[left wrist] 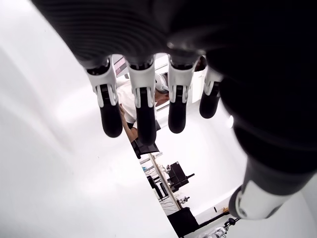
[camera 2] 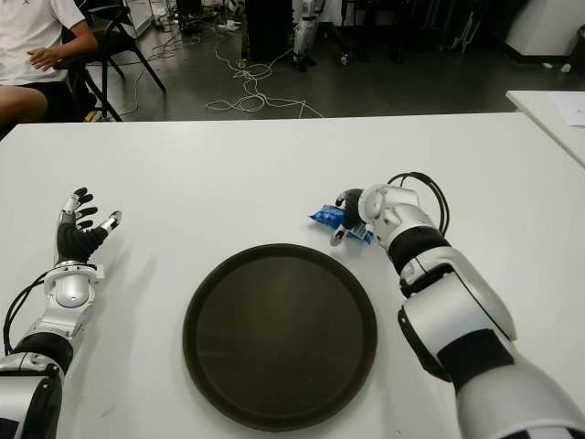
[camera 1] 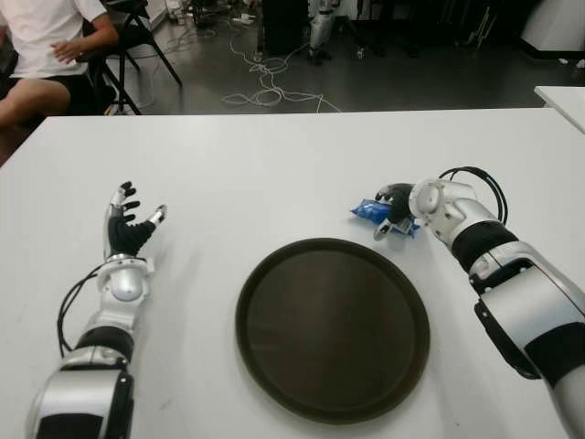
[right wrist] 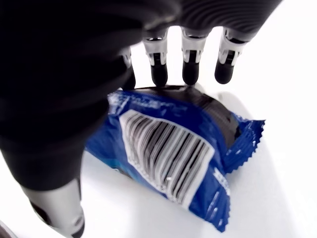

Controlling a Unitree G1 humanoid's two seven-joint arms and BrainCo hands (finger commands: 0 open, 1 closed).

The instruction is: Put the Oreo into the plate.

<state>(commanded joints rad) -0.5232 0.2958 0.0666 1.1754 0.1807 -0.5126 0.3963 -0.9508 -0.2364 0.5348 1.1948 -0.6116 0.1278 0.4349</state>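
The Oreo [right wrist: 173, 158] is a blue foil packet lying flat on the white table [camera 1: 274, 174], just beyond the far right rim of the round dark plate [camera 1: 333, 329]. My right hand [camera 1: 393, 218] hovers right over the packet [camera 1: 368, 211]. Its fingers [right wrist: 190, 67] reach past the packet's far edge and the thumb [right wrist: 57, 208] stands off its near side, without clamping it. The plate holds nothing. My left hand [camera 1: 128, 224] shows at the left of the table, well away from the plate, fingers [left wrist: 141, 114] spread and holding nothing.
A seated person [camera 1: 41, 46] and a black chair [camera 1: 137, 27] are beyond the table's far left corner. Cables [camera 1: 265, 82] lie on the floor behind the table. A second white table's corner [camera 1: 562, 96] shows at the far right.
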